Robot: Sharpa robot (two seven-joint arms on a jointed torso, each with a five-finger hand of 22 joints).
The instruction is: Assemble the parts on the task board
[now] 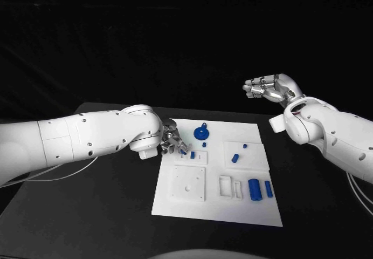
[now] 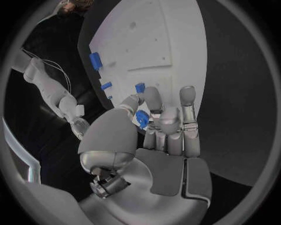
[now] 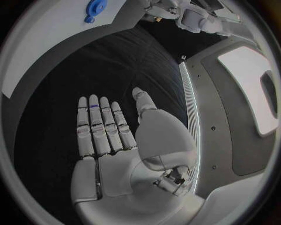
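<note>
The left robot hand (image 1: 172,141) covers the task board (image 1: 233,210) at its left edge, hiding what lies beneath the fingers. A small blue part (image 2: 142,118) sits pinched there, its shape mostly masked by fingertips. In the right wrist view the board's far corner and the blue round part (image 3: 95,8) are cut off by the rim.

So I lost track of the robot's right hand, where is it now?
In the head view the right hand is raised beyond the task board's far right corner, fingers together and partly curled, holding nothing.
</note>
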